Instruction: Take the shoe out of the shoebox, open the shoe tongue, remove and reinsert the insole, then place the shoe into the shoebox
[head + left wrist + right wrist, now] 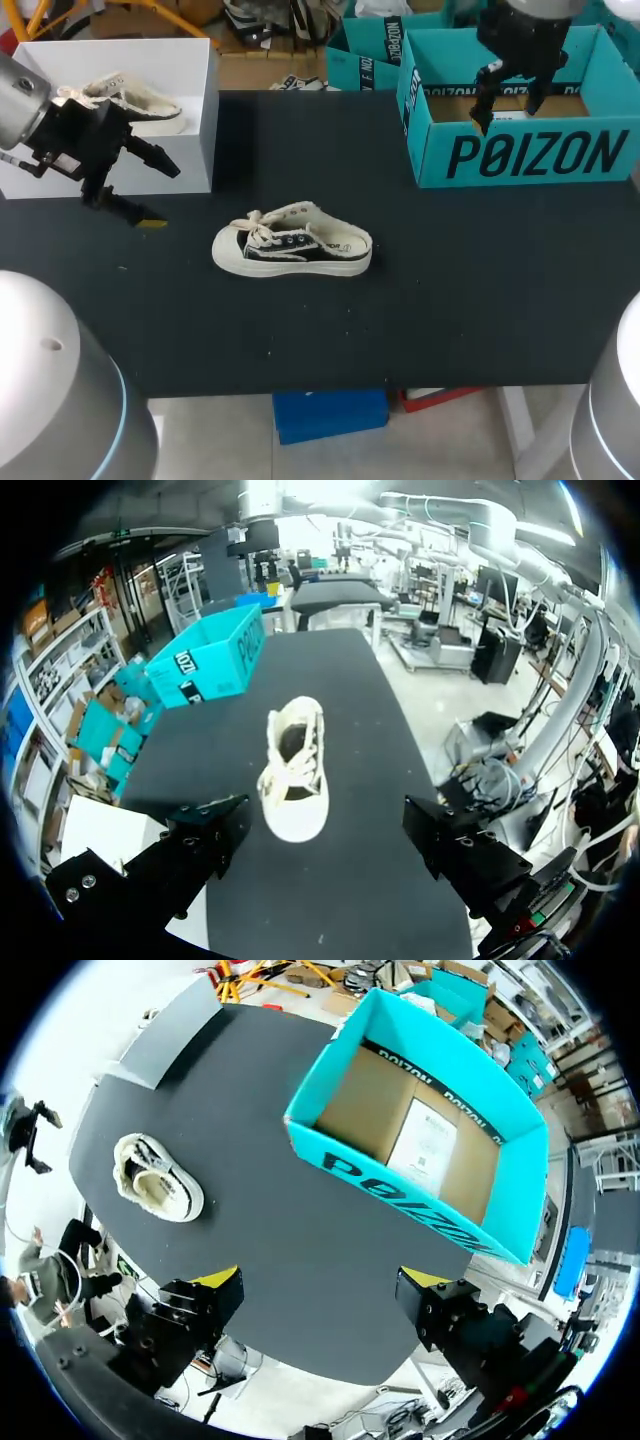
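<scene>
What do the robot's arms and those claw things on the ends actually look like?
The left arm and right arm are smooth, rounded silver-grey tubes; a thin blue ring marks a joint on the left one. Each ends in a blocky black claw, the left gripper and right gripper, with two fingers tipped in yellow.

- A robotics lab or test cell is indicated, rather than a home or a shop.
- A desk (450, 300) covered in plain black is seen, with two industrial arms set at it: the left arm (18, 100) at one side, the right arm (525, 35) at the other.
- Cameras are carried at the wrists, as is shown by the views along the black fingers (190, 850).
- Only staged things are laid out: a single shoe (292, 243) mid-desk, an open teal shoebox (520, 150), and a white box (190, 120) with another shoe (135, 100) in it.
</scene>
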`<state>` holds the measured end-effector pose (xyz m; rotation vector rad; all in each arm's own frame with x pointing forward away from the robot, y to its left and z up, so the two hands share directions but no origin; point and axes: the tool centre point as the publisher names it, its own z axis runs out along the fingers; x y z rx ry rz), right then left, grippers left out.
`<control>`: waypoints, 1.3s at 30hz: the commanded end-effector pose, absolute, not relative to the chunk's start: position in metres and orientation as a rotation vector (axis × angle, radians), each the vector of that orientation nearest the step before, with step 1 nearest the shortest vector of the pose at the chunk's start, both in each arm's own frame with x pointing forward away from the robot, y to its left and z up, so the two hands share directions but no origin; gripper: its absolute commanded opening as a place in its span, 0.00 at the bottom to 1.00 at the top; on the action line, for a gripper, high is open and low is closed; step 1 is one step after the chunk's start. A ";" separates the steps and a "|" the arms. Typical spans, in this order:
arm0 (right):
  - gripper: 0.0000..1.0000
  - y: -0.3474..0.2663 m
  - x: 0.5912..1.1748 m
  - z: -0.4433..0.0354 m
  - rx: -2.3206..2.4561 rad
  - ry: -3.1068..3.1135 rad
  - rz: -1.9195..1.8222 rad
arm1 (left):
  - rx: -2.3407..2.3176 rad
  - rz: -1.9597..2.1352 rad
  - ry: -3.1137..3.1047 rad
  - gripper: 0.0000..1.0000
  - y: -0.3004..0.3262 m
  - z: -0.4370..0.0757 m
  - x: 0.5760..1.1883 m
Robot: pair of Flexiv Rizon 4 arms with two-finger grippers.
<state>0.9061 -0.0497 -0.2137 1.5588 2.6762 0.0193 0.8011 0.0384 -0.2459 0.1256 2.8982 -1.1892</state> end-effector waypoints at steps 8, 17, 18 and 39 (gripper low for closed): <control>1.00 -0.045 0.863 -0.216 0.593 2.892 0.239 | 0.126 -1.187 2.894 1.00 0.039 -0.247 0.800; 1.00 -0.045 0.863 -0.216 0.593 2.892 0.239 | 0.126 -1.187 2.894 1.00 0.039 -0.247 0.800; 1.00 -0.045 0.863 -0.216 0.593 2.892 0.239 | 0.126 -1.187 2.894 1.00 0.039 -0.247 0.800; 1.00 0.029 0.833 -0.252 0.246 2.859 0.613 | 0.126 -1.187 2.894 1.00 0.039 -0.247 0.800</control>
